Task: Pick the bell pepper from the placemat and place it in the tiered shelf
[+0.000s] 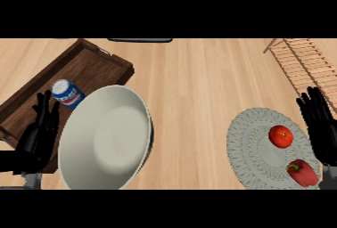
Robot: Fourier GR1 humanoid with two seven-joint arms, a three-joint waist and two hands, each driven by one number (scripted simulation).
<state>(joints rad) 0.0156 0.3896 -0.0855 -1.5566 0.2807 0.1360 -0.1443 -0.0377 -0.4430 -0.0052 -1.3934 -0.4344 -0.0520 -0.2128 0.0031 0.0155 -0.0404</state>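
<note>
A red bell pepper [302, 173] with a green stem lies on the near part of a round grey placemat [253, 147] at the lower right. A red tomato [281, 136] sits on the same mat, farther back. The wooden tiered shelf [306, 60] stands at the upper right. My right hand [320, 127] is open with fingers straight, at the mat's right edge, beside the tomato and just behind the pepper, touching neither. My left hand [38, 133] rests open at the left edge, fingers up.
A large white plate [108, 138] lies left of centre. Behind it a dark wooden tray [79, 67] holds a blue and white can [67, 92]. A dark object [139, 40] shows at the far edge. Bare wood counter separates plate and placemat.
</note>
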